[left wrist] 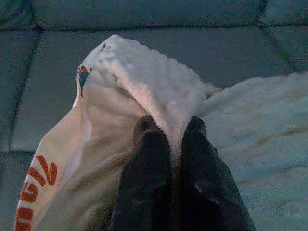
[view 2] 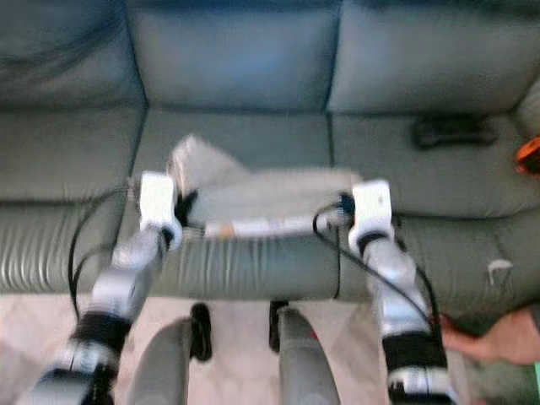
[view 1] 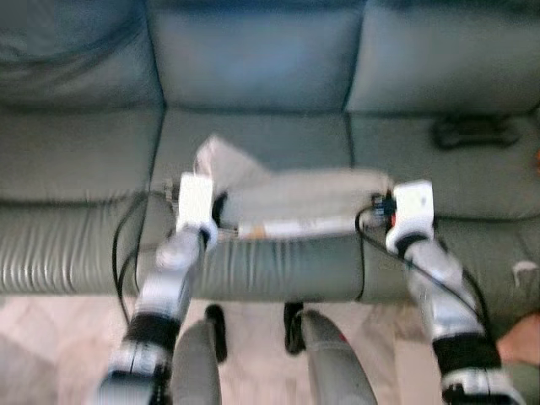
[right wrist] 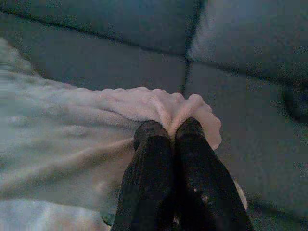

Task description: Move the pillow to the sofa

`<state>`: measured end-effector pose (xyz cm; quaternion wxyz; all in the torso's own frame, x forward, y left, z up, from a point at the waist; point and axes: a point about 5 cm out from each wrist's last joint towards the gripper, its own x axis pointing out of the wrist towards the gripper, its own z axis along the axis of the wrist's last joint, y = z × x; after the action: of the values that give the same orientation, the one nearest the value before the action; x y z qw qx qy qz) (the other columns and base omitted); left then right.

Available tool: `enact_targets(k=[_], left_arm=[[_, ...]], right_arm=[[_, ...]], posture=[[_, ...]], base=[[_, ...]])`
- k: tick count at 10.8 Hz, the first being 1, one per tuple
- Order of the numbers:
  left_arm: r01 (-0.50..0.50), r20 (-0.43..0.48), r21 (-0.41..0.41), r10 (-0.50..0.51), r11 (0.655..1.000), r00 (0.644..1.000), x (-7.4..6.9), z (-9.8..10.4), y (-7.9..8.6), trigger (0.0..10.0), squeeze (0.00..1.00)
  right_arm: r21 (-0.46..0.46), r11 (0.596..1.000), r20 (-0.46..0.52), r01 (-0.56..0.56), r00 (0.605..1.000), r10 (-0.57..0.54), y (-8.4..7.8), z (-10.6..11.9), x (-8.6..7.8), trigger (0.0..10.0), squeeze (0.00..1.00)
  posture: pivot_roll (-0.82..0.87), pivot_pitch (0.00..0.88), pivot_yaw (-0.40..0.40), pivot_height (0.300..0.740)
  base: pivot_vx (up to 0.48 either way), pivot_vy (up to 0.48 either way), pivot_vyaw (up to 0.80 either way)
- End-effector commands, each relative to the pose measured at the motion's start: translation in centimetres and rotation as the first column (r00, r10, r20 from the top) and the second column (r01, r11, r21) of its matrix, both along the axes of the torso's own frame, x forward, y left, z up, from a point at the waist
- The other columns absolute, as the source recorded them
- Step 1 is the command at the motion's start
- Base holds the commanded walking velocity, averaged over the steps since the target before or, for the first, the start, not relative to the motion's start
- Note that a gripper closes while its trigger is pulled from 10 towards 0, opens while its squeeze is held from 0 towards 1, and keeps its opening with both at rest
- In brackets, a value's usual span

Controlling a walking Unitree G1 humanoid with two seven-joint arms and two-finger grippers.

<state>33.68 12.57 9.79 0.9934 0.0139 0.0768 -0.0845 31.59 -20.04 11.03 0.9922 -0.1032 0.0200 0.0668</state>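
Observation:
A white fleecy pillow (view 1: 295,202) with orange print is held up in the air over the middle seat of the grey-green sofa (view 1: 253,135), near its front edge. My left gripper (view 1: 221,207) is shut on the pillow's left corner; in the left wrist view its fingers (left wrist: 154,159) pinch a fold of fleece (left wrist: 144,82). At the pillow's right corner my right gripper (view 1: 375,207) is shut as well, and the right wrist view shows its fingers (right wrist: 159,154) clamped on the pillow's edge (right wrist: 173,103).
A dark controller (view 1: 474,131) lies on the right seat. An orange object (view 2: 529,154) sits at the far right. A person's hand (view 2: 481,344) is low at the right by the sofa front. My legs (view 1: 321,354) stand on pale floor (view 1: 51,346).

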Motion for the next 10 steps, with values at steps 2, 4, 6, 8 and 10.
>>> enact_targets(k=[2,4,6,8,10], left_arm=[[-0.176,0.000,0.063,0.177,0.982,0.984,0.3,-1.1,2.6,10.0,0.00],[-0.334,0.046,0.128,0.331,0.934,0.942,1.2,-1.0,4.2,10.0,0.00],[-0.382,-0.014,0.132,0.387,0.915,0.922,0.9,-2.4,4.7,10.0,0.00],[-0.436,-0.046,0.152,0.447,0.887,0.893,0.4,-3.5,4.8,10.0,0.00],[-0.434,-0.061,0.166,0.449,0.885,0.892,0.1,-4.2,4.4,10.0,0.00]], right_arm=[[-0.083,0.994,0.030,-0.074,0.997,0.077,0.0,0.3,0.3,10.0,0.00],[-0.183,0.952,0.065,-0.245,0.963,0.261,2.4,1.0,1.2,10.0,0.00],[-0.156,0.952,0.044,-0.265,0.961,0.274,2.6,0.1,1.3,10.0,0.00],[-0.114,0.957,0.031,-0.268,0.961,0.273,3.0,-0.9,1.0,10.0,0.00],[-0.154,0.942,0.020,-0.298,0.952,0.304,3.3,-1.8,0.4,10.0,0.00]], posture=[[-0.10,0.511,-0.006,0.740],[-0.13,0.521,-0.029,0.740],[-0.14,0.528,-0.037,0.740],[-0.14,0.533,-0.037,0.740],[-0.14,0.536,-0.038,0.740]], base=[[0.000,0.000,0.00],[0.000,0.000,0.00],[0.000,0.000,0.00],[0.000,0.000,0.00],[0.000,0.000,0.00]])
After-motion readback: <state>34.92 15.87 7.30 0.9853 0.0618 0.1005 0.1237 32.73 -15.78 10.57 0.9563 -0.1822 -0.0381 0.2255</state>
